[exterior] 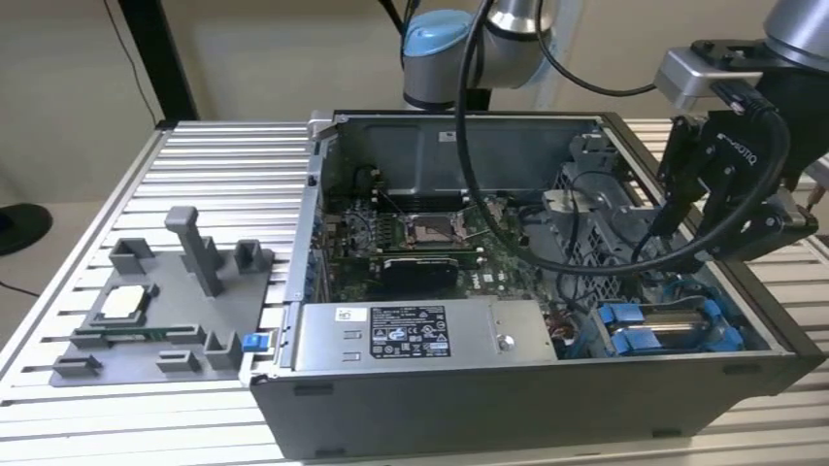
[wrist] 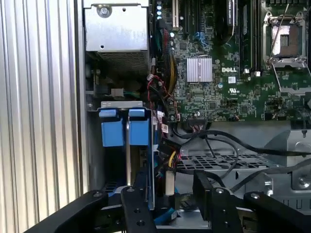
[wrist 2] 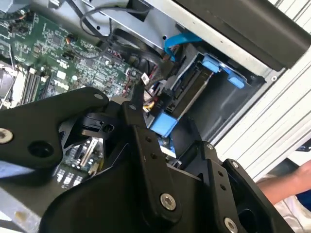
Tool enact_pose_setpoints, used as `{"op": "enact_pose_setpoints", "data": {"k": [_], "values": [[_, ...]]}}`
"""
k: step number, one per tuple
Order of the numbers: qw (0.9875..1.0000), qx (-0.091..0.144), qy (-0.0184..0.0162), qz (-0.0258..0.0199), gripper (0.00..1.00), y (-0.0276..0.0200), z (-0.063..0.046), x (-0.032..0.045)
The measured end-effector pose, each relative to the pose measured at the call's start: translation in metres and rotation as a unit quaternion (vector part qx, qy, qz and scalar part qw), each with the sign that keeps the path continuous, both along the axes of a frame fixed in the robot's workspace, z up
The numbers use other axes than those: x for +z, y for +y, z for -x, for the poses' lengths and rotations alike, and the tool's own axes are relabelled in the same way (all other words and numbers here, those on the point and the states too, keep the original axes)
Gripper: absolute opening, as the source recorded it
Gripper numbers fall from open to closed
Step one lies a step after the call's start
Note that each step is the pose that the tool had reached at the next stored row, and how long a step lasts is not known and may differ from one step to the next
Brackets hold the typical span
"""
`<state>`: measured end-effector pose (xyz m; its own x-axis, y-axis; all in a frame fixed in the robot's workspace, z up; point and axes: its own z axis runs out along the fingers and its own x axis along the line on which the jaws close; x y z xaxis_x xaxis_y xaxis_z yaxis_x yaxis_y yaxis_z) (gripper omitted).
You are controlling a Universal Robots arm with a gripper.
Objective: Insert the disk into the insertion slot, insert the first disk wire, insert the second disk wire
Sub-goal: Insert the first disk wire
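Observation:
The disk sits in the insertion slot at the case's near corner on the exterior view's right, with its blue frame tabs showing. In the second wrist view, the disk lies edge-on between blue tabs. My gripper hangs just above that bay. In the first wrist view the gripper is open, its black fingers apart, and loose coloured wires lie below the gap beside the disk's end. A small bundle of wire plugs lies close to the fingers.
A grey power-supply box fills the case's front. The green motherboard lies behind it. A perforated metal cage flanks the bay. A grey fixture tray stands on the exterior view's left. A person's arm shows outside the case.

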<state>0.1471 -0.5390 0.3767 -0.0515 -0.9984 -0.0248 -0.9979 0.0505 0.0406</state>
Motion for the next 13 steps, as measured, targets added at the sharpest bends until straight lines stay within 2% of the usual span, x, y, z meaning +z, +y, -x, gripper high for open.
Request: {"op": "enact_pose_setpoints", "data": {"k": [2,3,6,7,9,13], "values": [[1.0,0.0,0.0,0.0028,1.0,0.0028,-0.0029,-0.0013],[1.0,0.0,0.0001,0.0068,1.0,0.0029,-0.0038,-0.0017],[0.9997,0.0,0.0005,0.0236,1.0,0.0029,-0.0042,-0.0024],[0.9996,0.0,0.0008,0.0274,1.0,0.0029,-0.0042,-0.0028],[0.9995,0.0,0.0012,0.0325,1.0,0.004,-0.0042,-0.0041],[0.9993,-0.002,0.0016,0.0371,1.0,0.0072,-0.004,-0.0068]]}}
